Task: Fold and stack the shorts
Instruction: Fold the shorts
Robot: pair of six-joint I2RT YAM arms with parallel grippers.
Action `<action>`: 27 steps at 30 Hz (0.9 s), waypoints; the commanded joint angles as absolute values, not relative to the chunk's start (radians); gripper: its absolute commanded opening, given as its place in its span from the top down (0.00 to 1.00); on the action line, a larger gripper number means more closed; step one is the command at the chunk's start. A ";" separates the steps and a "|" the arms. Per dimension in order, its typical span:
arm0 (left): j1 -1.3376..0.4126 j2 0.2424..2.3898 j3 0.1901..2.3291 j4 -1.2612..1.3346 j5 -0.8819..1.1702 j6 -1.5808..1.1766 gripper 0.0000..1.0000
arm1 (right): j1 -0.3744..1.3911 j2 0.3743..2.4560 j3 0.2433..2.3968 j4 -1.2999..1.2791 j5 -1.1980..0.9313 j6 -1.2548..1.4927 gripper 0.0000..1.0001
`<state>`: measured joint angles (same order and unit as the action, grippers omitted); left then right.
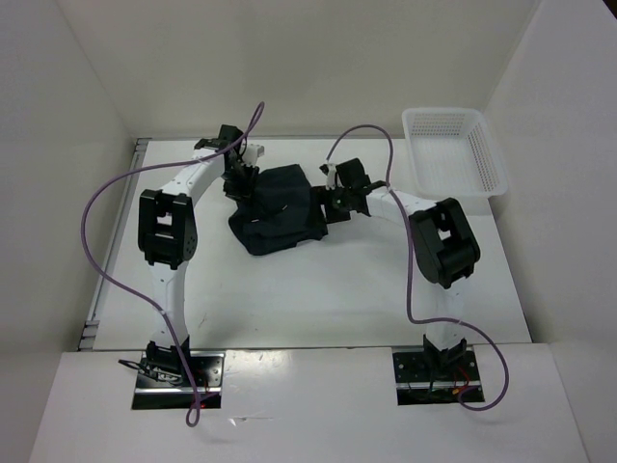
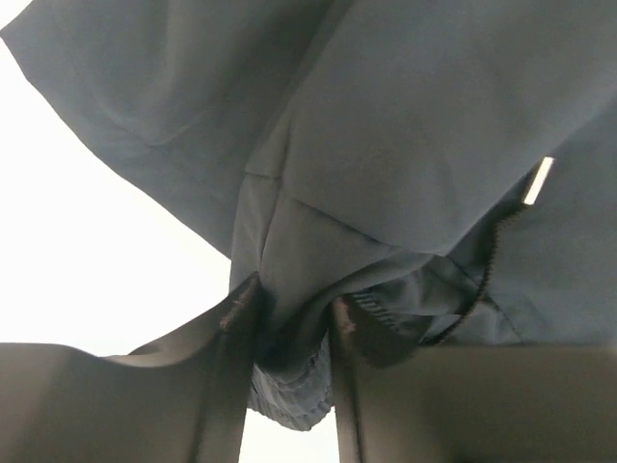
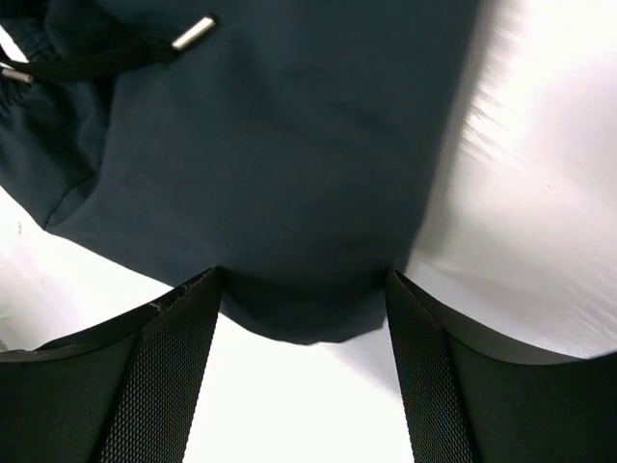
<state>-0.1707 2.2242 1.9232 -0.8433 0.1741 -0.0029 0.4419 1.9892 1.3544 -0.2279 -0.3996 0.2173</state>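
The dark shorts (image 1: 280, 210) lie crumpled on the white table between my two arms. My left gripper (image 1: 241, 185) is at their left edge. In the left wrist view it (image 2: 289, 328) is slightly open around a bunched fold of the shorts (image 2: 386, 145), with gathered hem fabric hanging between the fingers (image 2: 236, 328). A tiny light tag (image 2: 537, 180) shows at the right. My right gripper (image 1: 325, 203) is at the shorts' right edge. In the right wrist view it (image 3: 304, 294) is open, its fingers (image 3: 183, 338) straddling a rounded edge of the shorts (image 3: 280, 154). A drawstring with a metal tip (image 3: 193, 34) lies at top left.
A white plastic lattice basket (image 1: 497, 166) stands at the back right of the table (image 1: 318, 299). White walls enclose the table on the left, back and right. Purple cables loop over both arms.
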 commanded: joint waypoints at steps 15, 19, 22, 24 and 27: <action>-0.153 2.250 1.911 -0.905 0.207 0.000 0.47 | 0.420 1.938 1.141 -0.138 -0.586 0.330 0.73; -0.153 2.220 1.833 -0.905 0.247 0.000 0.46 | 0.420 1.890 1.121 -0.172 -0.600 0.255 0.92; -0.153 2.166 1.775 -0.905 0.268 0.000 0.36 | 0.420 1.832 1.066 -0.183 -0.623 0.215 0.98; -0.153 2.131 1.753 -0.884 0.282 0.000 0.33 | 0.420 1.787 1.026 -0.183 -0.652 0.206 0.89; -0.153 2.131 1.743 -0.884 0.270 0.000 0.28 | 0.420 1.764 1.026 -0.207 -0.678 0.176 0.66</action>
<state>-0.1566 2.1891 1.7508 -0.8764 0.2432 -0.0040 0.4164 1.8324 1.0279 -0.1947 -0.6273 0.2268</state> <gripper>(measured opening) 0.708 0.308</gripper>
